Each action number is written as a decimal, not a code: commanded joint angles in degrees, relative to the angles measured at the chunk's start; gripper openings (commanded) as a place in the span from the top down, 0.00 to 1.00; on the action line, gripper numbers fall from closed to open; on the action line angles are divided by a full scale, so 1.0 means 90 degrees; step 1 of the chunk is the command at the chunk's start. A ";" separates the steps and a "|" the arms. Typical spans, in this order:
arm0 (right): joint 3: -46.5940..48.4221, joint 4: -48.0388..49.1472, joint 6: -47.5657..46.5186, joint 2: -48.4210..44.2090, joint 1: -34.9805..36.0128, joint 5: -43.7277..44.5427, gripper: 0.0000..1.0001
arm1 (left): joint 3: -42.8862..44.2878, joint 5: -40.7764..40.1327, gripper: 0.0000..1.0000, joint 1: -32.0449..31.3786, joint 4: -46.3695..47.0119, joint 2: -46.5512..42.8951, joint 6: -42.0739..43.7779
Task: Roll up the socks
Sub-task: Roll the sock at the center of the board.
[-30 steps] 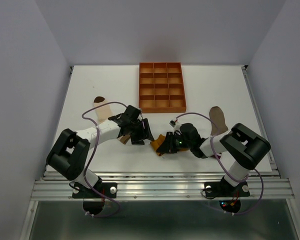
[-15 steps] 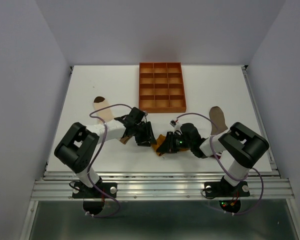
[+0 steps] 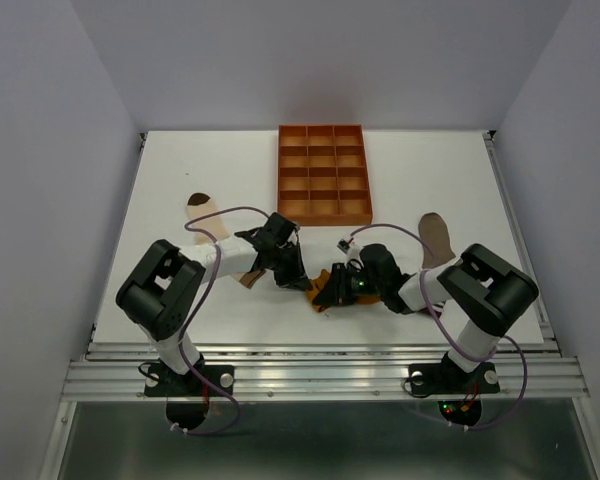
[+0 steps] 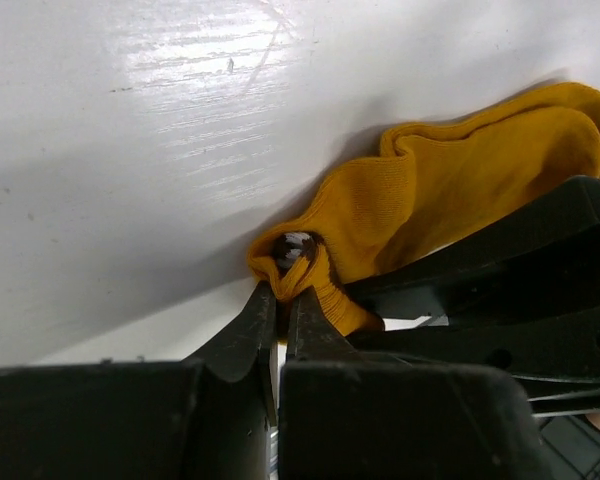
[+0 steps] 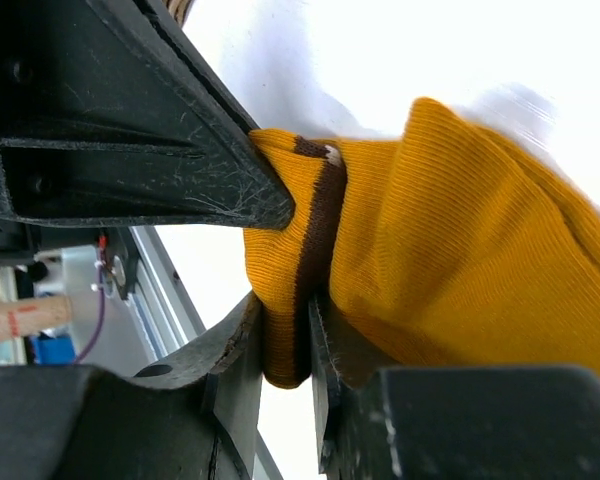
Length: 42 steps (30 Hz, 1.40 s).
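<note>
Mustard sock point(image 3: 318, 296) bunched on tabletop point(image 3: 180, 170) near front edge, between arms. Left hand point(image 4: 280, 292) pinched shut on cuff edge; right hand point(image 5: 285, 335) clamped on striped cuff fold. Fabric soft, light, stretchy, probably slips from thin pinch; best grip through doubled cuff. Taupe sock point(image 3: 437, 238), cream sock point(image 3: 205, 218) apart, seemingly flat.

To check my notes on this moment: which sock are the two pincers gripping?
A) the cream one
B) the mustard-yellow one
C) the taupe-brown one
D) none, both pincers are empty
B: in the wrist views the left pincer and the right pincer are each shut on the mustard-yellow sock; the taupe-brown sock and the cream sock lie away from both.
</note>
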 commanded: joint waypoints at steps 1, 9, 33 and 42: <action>0.0310 -0.1207 -0.0785 -0.0323 -0.0009 0.0147 0.64 | 0.0272 -0.0956 1.00 -0.0106 -0.0805 0.0012 0.0000; 0.0820 -0.2441 -0.1967 -0.1388 0.0195 0.0518 0.40 | 0.0585 -0.1991 1.00 -0.0116 -0.2143 -0.0369 -0.0293; 0.1776 -0.3291 -0.4048 -0.1664 0.2979 0.4317 0.39 | 0.1434 -0.1768 1.00 -0.0253 -0.4322 0.0001 -0.0674; 0.2478 -0.3603 -0.4185 -0.0970 0.3613 0.5195 0.40 | 0.1736 -0.1884 1.00 -0.0292 -0.4663 0.0275 -0.0635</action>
